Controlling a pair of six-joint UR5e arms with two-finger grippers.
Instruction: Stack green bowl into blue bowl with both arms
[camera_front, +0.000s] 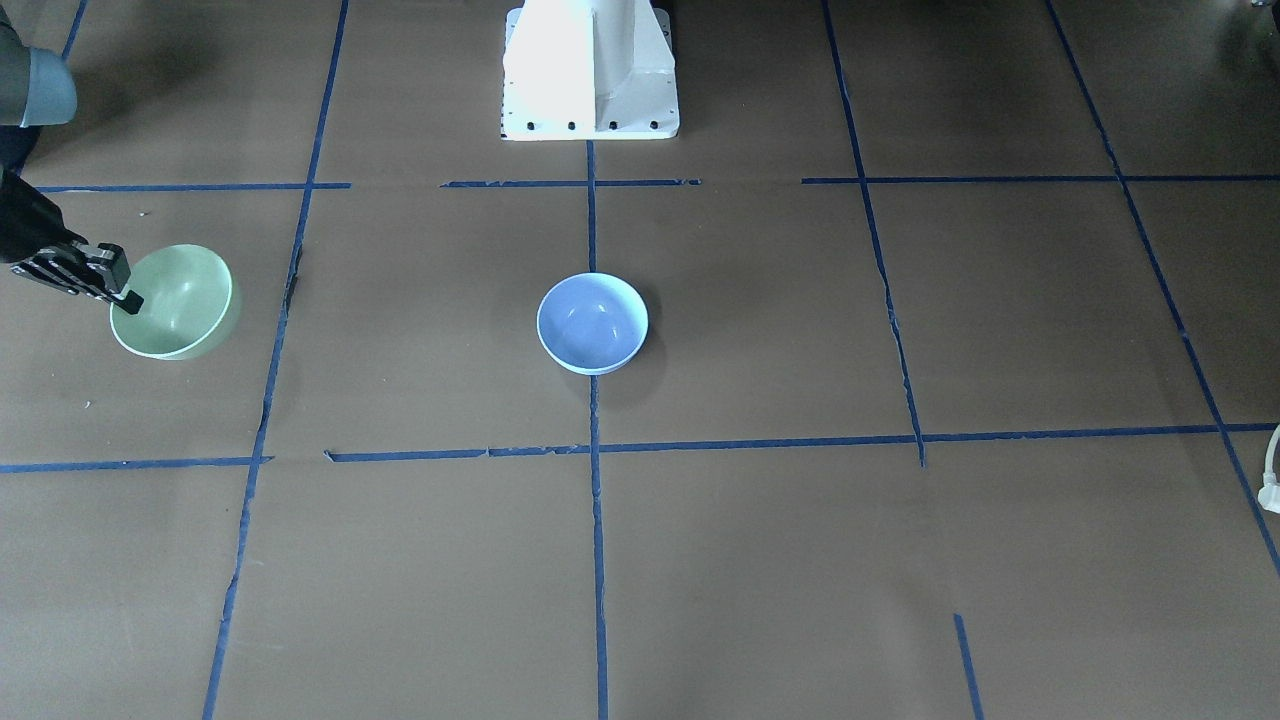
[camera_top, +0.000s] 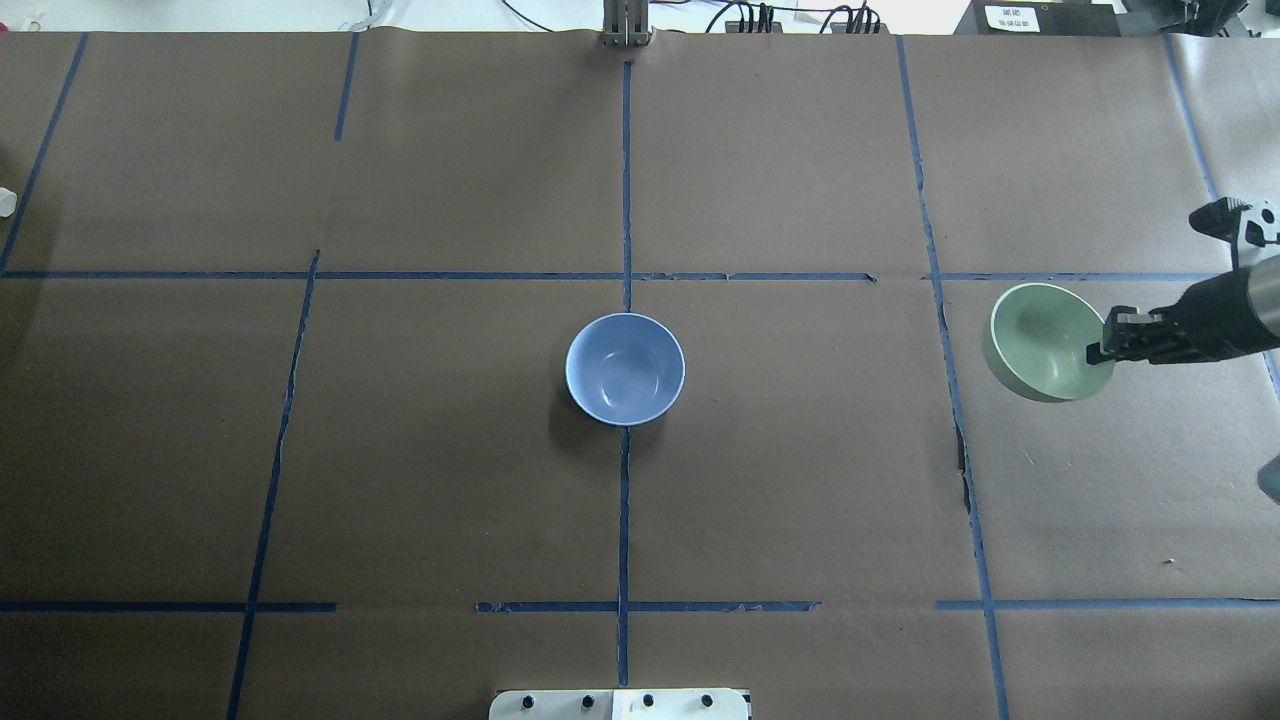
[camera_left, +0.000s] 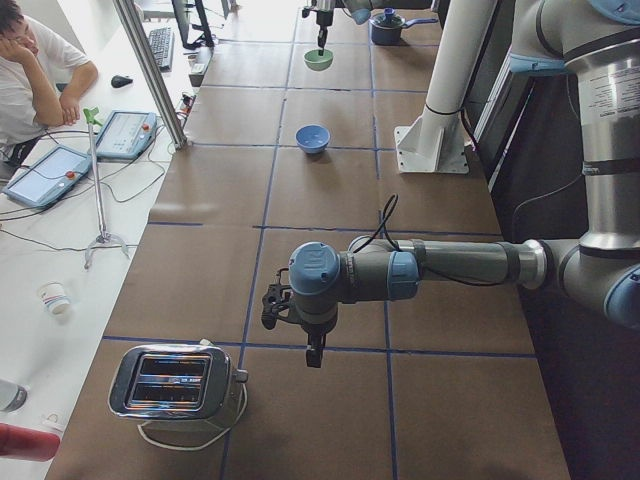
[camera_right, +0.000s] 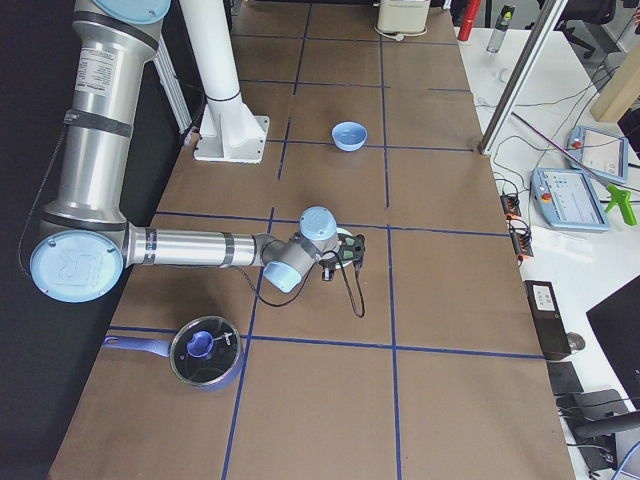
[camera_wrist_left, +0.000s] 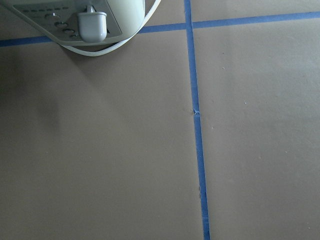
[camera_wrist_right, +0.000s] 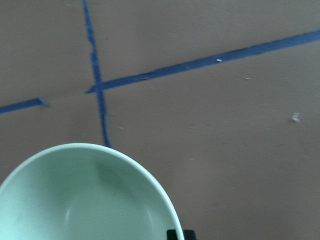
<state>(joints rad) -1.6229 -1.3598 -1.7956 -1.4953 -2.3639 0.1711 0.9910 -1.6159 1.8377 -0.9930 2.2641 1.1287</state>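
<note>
Right gripper (camera_top: 1100, 350) is closed narrow on the rim of the green bowl (camera_top: 1040, 340), one finger inside and one outside as far as I can make out, gripping the edge that faces away from the blue bowl (camera_top: 625, 368). The green bowl sits tilted out at my right end of the table (camera_top: 400, 450) and looks to be just off the surface. The blue bowl stands upright at the middle, well apart from it. I read this as the pick done and the carry about to start. Next I need a level sweep inward, centring over the blue bowl before lowering. My left gripper (camera_left: 314, 355) hangs near the toaster (camera_left: 175, 382); I cannot tell its opening.
</note>
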